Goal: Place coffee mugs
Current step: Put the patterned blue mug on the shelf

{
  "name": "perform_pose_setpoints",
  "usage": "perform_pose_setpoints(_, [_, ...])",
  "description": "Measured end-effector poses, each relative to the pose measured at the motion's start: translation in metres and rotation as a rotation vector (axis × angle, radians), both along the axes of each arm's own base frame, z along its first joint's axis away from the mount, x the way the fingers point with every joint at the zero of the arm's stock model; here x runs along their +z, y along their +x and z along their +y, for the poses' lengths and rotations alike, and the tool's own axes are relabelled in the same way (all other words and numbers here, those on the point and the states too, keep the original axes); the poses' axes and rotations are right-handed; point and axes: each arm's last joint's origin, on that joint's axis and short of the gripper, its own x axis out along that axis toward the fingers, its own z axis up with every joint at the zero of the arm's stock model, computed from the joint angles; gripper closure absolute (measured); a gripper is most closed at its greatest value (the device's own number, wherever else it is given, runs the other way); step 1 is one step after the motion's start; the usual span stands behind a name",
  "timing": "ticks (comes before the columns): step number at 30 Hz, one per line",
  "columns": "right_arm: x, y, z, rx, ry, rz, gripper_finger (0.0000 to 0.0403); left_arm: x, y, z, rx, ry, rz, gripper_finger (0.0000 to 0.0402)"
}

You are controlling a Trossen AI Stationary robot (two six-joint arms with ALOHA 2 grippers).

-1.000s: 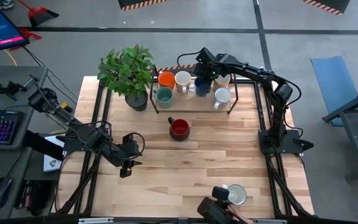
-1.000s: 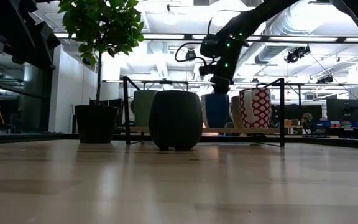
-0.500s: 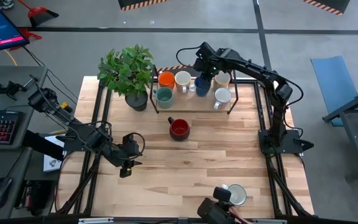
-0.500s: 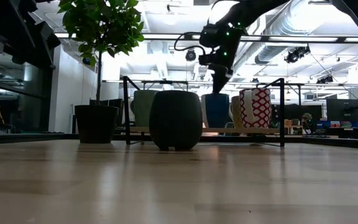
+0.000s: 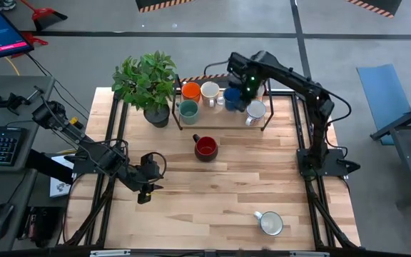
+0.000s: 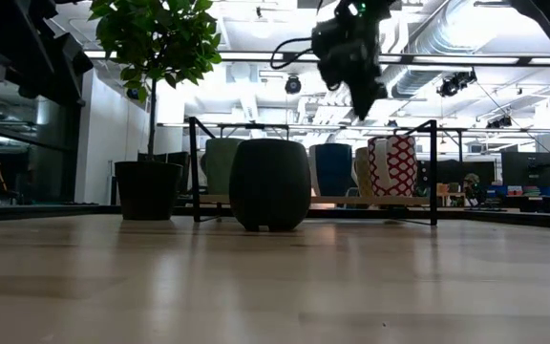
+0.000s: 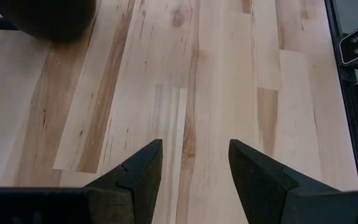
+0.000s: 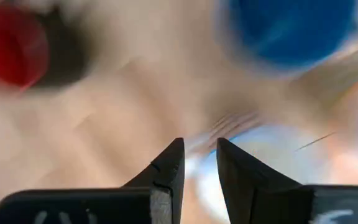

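Six mugs stand on a black wire rack (image 5: 223, 126) at the table's far side: orange (image 5: 190, 91), cream (image 5: 210, 91), blue (image 5: 232, 98), teal-green (image 5: 188, 109), white (image 5: 255, 109) and one (image 5: 258, 91) half hidden under my right arm. A red mug (image 5: 205, 148) sits on the table in front of the rack. A white mug (image 5: 270, 223) stands near the near edge. My right gripper (image 5: 250, 86) hangs high above the rack (image 6: 361, 91) between the blue and white mugs, its fingers a narrow gap apart (image 8: 197, 155), holding nothing. My left gripper (image 5: 146, 191) waits open over the table's left part (image 7: 194, 168).
A leafy plant in a dark pot (image 5: 155, 114) stands at the rack's left end. Black frame rails (image 5: 113, 135) run along the table's left and right sides. Bare wood (image 5: 212, 193) lies between the red mug and the near white mug.
My right gripper has risen from just over the blue mug to well above the rack and drifted toward the table's right. The blue mug stays on the rack. A dark object beside the white mug at the near edge has gone out of view.
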Motion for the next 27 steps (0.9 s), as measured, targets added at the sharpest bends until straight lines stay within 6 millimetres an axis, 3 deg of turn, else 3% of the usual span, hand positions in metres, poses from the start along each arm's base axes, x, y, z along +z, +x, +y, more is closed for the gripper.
perform_pose_setpoints(6, [0.009,0.011,0.053,0.140,0.296,-0.131,0.0329,0.000,0.000,0.000,0.001,0.001,0.000,0.0229])
perform_pose_setpoints(13, [0.043,0.009,0.137,0.402,0.237,-0.196,0.0329,0.001,0.001,-0.001,0.020,-0.024,-0.011,0.0229])
perform_pose_setpoints(16, [0.052,-0.007,0.173,0.475,0.161,-0.174,0.0329,0.001,0.001,0.000,0.024,-0.021,-0.013,0.0229])
perform_pose_setpoints(19, [0.048,-0.034,0.204,0.472,0.051,-0.086,0.0327,0.001,0.001,0.000,0.032,-0.014,-0.021,0.0229])
perform_pose_setpoints(22, [0.032,-0.065,0.227,0.345,-0.004,0.015,0.0317,0.002,0.002,0.000,0.050,0.003,-0.037,0.0229])
perform_pose_setpoints(27, [-0.006,-0.106,0.259,0.153,0.047,0.065,0.0282,0.002,0.002,0.001,0.054,0.007,-0.040,0.0229])
